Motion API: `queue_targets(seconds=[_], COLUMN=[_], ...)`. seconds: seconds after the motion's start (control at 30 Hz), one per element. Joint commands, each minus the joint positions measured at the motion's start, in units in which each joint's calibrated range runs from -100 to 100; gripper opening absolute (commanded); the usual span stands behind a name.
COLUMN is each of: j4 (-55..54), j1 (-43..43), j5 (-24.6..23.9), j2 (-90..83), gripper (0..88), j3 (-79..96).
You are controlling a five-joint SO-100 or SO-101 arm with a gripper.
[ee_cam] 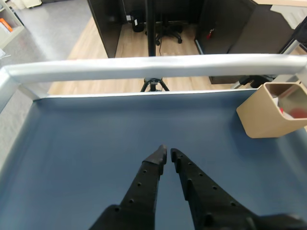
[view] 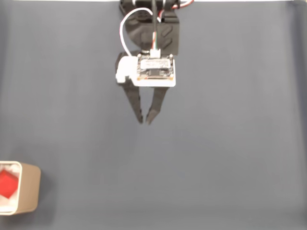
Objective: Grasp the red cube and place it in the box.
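The gripper hangs over bare blue mat near the top centre of the fixed view, jaws drawn nearly together with just a sliver of gap at the tips and nothing between them. Well away, down in the bottom-left corner of that view, the box sits on the mat, and the cube lies inside it, red against the white lining. In the wrist view the two dark fingers point up the mat, tips almost meeting, gripper empty. The box stands off to the right there, tilted in the picture, and the red patch in its opening is probably the cube, though glare blurs it.
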Motion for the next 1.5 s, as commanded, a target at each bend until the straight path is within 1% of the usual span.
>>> queue_targets(seconds=[0.0, 0.4, 0.77, 1.03, 1.33, 1.47], j4=[-1.15, -1.23, 0.41, 6.80, 20.90, 24.91], j1=[-0.85, -0.92, -0.21, 1.28, 0.64, 0.71], j5=[0.34, 0.68, 0.05, 0.29, -0.34, -0.59], j2=[-7.14, -24.82, -39.90, -48.82, -55.93, -56.10], gripper=[0.0, 0.0, 0.0, 0.0, 0.0, 0.0], j3=[5.43, 27.97, 46.49, 54.16, 54.43, 54.43])
